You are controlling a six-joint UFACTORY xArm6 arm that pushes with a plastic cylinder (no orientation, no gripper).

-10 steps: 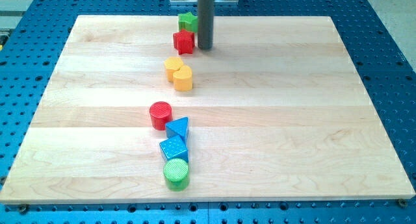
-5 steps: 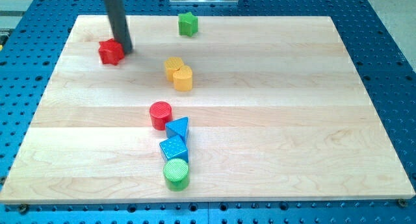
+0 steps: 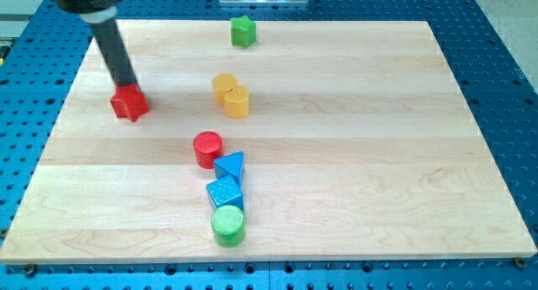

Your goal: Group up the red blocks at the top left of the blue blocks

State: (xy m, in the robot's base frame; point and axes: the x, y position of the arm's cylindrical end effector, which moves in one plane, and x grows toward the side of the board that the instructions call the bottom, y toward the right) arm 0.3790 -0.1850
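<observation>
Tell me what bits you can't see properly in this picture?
- My tip: the camera view does not settle whether it touches the red block just below it.
- The rod's upper part: cut off by the view's top edge.
- The two yellow blocks: the front one covers part of the back one, so its shape is unclear.
- The blue square block: its lower edge is covered by the green cylinder.

My tip against red block, upper-left board.

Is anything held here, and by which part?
Nothing is held. My tip only touches the upper edge of the red block, at the view's left.
</observation>
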